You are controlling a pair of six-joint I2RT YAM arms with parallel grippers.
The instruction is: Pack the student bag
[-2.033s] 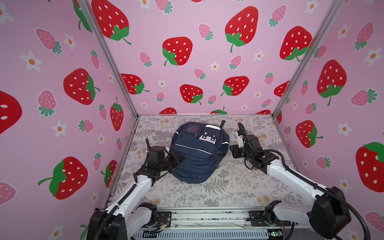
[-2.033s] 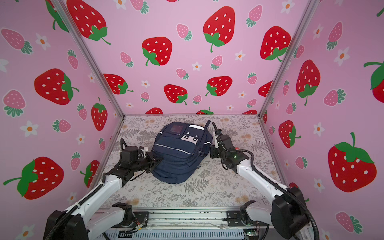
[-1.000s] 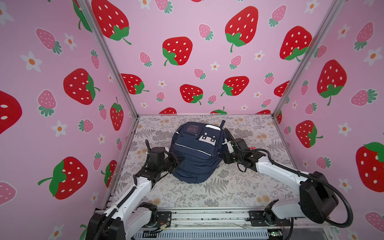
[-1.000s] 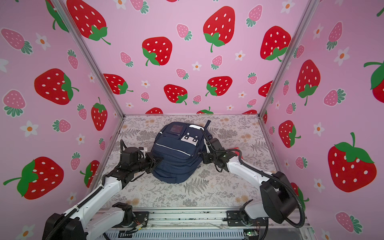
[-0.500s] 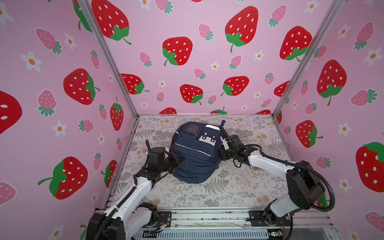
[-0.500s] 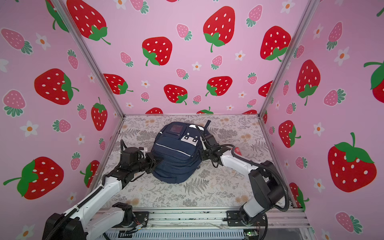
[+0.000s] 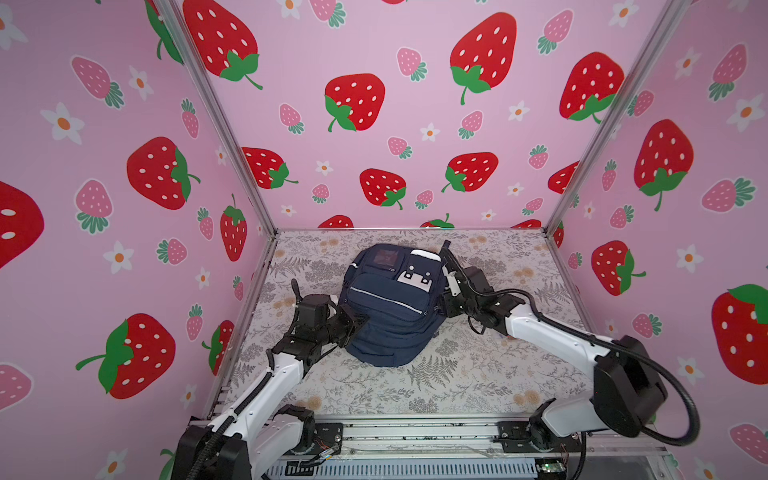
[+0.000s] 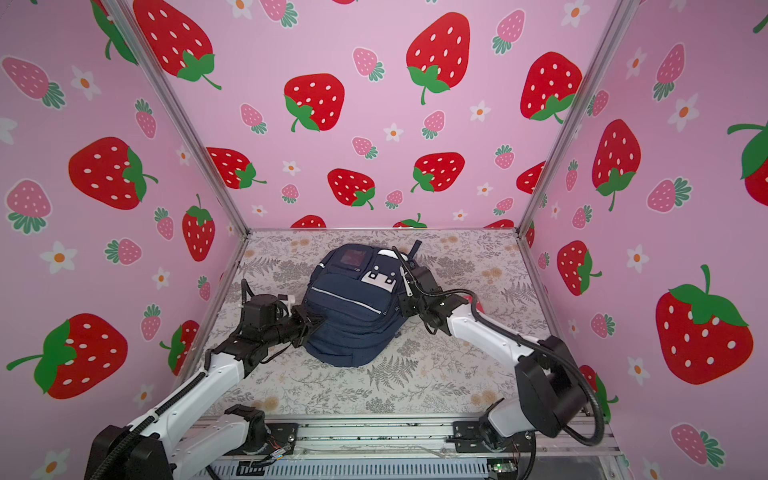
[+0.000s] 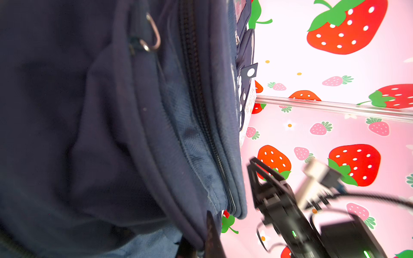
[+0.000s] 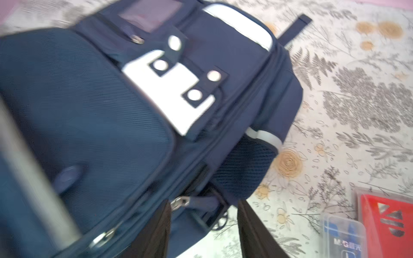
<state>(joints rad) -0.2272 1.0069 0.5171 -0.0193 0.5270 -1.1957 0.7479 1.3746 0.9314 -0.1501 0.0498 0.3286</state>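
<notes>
Legible marking, one item: I read "M&G" in white print, followed by characters too blurred to make out, on the blue insert of a clear plastic case (image 10: pixel 344 234) lying on the counter (image 10: pixel 357 111). The red box (image 10: pixel 388 219) beside it bears grey triangular emblem shapes; I can read no lettering there.

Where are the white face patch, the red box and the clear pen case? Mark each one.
white face patch (image 10: pixel 166 98): right wrist view, on its bare white middle.
red box (image 10: pixel 372 223): right wrist view, on its red face.
clear pen case (image 10: pixel 344 234): right wrist view, on its see-through lid.
</notes>
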